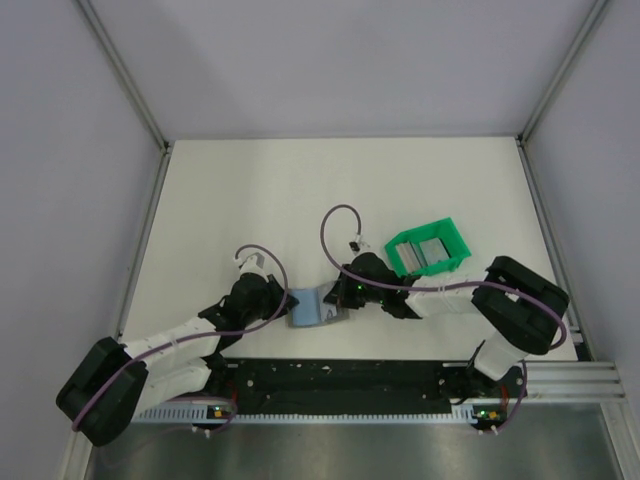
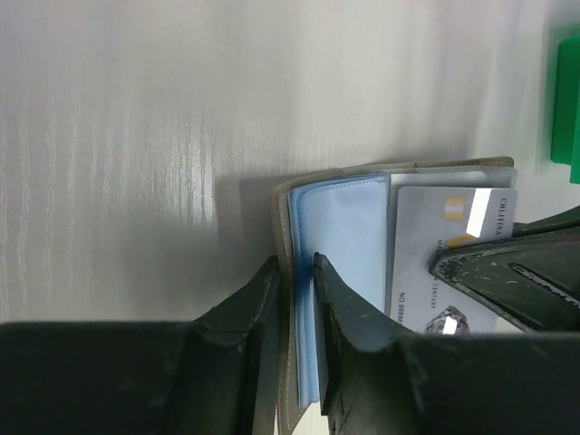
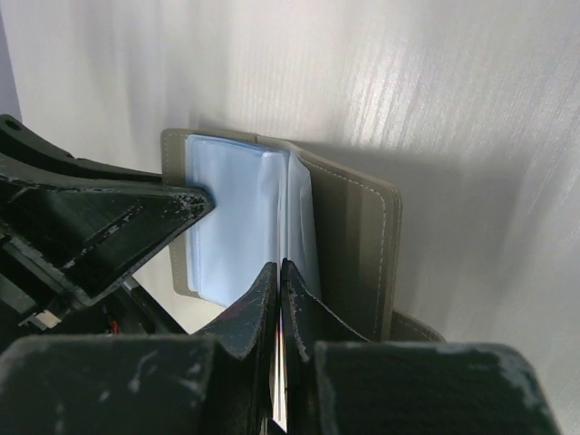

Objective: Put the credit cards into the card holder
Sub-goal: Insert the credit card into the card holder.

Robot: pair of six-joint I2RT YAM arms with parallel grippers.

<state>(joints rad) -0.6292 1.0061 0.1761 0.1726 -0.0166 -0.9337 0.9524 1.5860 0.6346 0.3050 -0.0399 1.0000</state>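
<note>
The card holder (image 1: 305, 310) is seen lying open on the table (image 1: 250, 200), near the front edge and between the two hands. Its grey cover is spread out, with light blue sleeves rising from the fold.

The left hand (image 2: 294, 272) is part open at the holder. One finger is set on each side of the holder's edge, and the edge is not yet pinched.

The right hand (image 3: 277, 272) is closed tight on a credit card (image 2: 444, 236), which shows only as a thin sliver between the fingers in the right wrist view. In the left wrist view the card's pale printed face is seen — it is held over the half of the holder away from the left hand, against a clear pocket. Whether its leading edge is already inside that pocket cannot be told.

The two hands are close together over the holder, nearly touching in the top view.

Other credit cards (image 1: 432, 254) — grey and flat — are seen lying inside a green frame (image 1: 459, 245) on the table. The frame sits just beyond the right arm and apart from the holder.
</note>
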